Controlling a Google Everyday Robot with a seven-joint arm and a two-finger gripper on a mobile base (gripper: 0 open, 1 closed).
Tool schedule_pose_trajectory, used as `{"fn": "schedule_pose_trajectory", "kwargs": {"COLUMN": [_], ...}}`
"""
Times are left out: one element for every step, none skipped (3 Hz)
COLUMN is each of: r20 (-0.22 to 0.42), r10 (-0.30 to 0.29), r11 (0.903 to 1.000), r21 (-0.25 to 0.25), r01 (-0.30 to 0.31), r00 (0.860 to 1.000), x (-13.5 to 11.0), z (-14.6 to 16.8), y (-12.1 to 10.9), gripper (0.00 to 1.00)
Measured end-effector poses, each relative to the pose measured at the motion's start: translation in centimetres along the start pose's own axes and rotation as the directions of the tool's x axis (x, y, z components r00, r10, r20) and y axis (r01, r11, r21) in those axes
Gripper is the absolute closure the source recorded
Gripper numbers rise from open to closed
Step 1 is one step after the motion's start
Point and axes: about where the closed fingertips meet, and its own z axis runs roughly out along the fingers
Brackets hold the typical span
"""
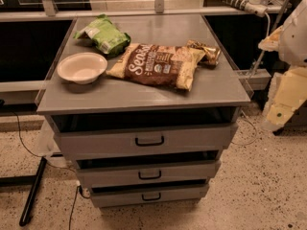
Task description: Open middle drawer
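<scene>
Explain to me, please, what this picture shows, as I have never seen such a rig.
It is one camera's view, looking down at a grey cabinet with three drawers. The pale shape at the right edge is the robot's single arm; its gripper hangs beside the cabinet, touching nothing there. On top lie a white bowl, a green bag, a brown chip bag and a small dark bag. The job is the middle drawer, second front down, with a black handle.

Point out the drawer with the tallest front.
The top drawer; the middle drawer and bottom drawer fronts are shallower. The gripper is at far right.
</scene>
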Motion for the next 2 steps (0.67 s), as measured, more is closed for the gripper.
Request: {"fn": "schedule_pose_trajectory", "kwargs": {"r20": [0.0, 0.009], "r10": [0.0, -0.017], "r11": [1.0, 0.9998], "r21": [0.0, 0.006], "r01": [0.0, 0.017], "r00": [1.0, 1.0], "x": [0.0, 0.66], "z": [0.0, 0.62], "y": [0.0, 0.31], "gripper": [0.0, 0.0]}}
